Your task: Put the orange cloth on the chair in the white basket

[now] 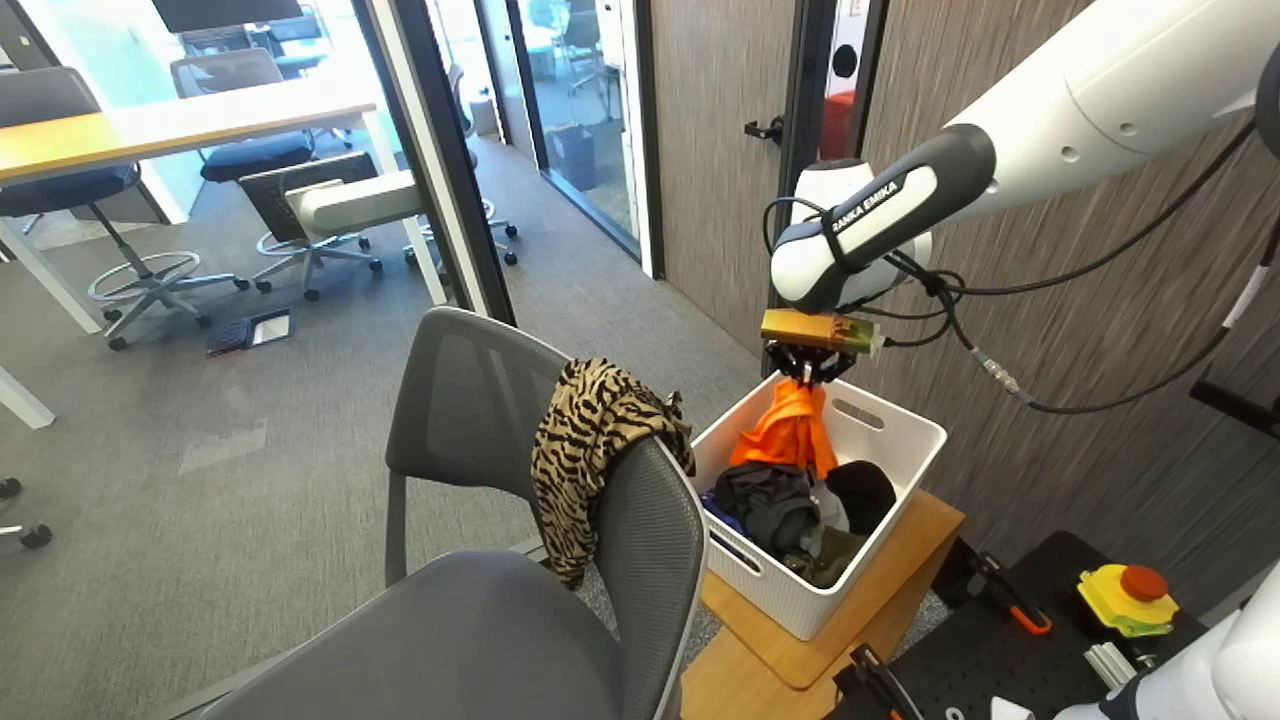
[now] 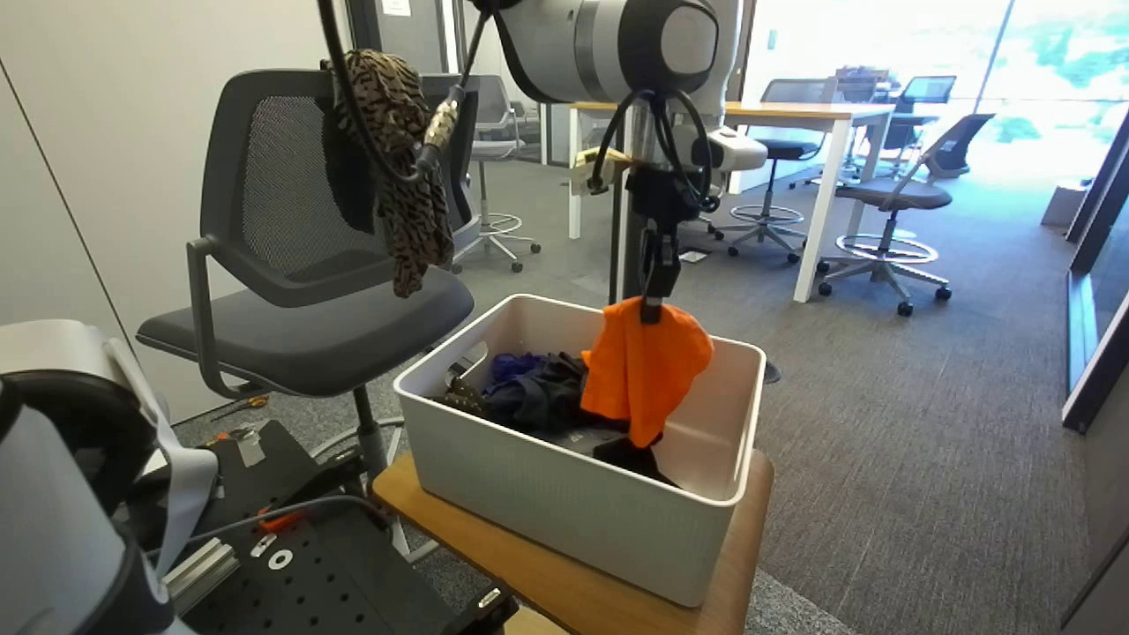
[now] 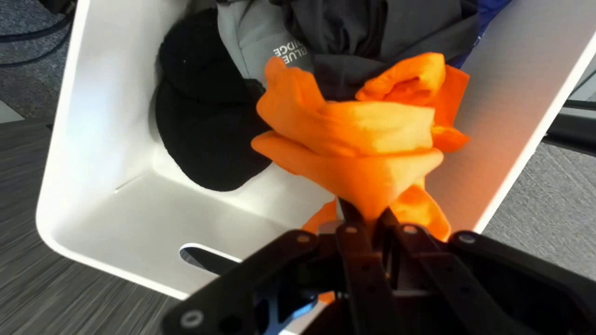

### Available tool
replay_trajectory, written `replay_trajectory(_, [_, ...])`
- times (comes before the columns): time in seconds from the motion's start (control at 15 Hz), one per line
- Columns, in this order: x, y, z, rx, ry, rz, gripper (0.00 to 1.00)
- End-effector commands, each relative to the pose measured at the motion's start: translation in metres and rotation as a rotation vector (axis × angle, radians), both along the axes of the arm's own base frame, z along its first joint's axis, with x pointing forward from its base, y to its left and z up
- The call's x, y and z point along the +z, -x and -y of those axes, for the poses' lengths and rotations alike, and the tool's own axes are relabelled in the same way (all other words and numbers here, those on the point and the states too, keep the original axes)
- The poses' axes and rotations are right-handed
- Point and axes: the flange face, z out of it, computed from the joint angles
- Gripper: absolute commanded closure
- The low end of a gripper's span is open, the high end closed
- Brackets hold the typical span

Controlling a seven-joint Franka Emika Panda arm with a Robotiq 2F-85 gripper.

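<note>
Holds the orange cloth [image 2: 648, 370] pinched in the jaws of the gripper [image 2: 651, 312], dangling into the white basket [image 2: 564, 503].

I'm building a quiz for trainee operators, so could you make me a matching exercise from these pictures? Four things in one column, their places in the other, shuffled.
Things
1. orange cloth
2. white basket
3. tan-and-black patterned cloth
4. light grey lettered fabric

Places
A. draped over the grey chair's backrest
B. lying in the white basket, beside a black item
C. gripped by the fingers
D. standing on a wooden top

Right pairs: 1-C, 2-D, 3-A, 4-B.
</note>
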Motion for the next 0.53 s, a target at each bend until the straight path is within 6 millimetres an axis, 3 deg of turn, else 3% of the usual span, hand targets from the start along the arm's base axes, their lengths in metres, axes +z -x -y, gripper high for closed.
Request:
replay_trajectory(0.0, [-0.018,-0.01,0.004,-0.003,-0.03,-0.013,0.9])
replay_trajectory(0.4, [-0.031,-0.016,0.008,-0.01,-0.061,-0.028,0.9])
replay_trajectory(0.47, [-0.031,-0.017,0.008,-0.015,-0.072,-0.025,0.66])
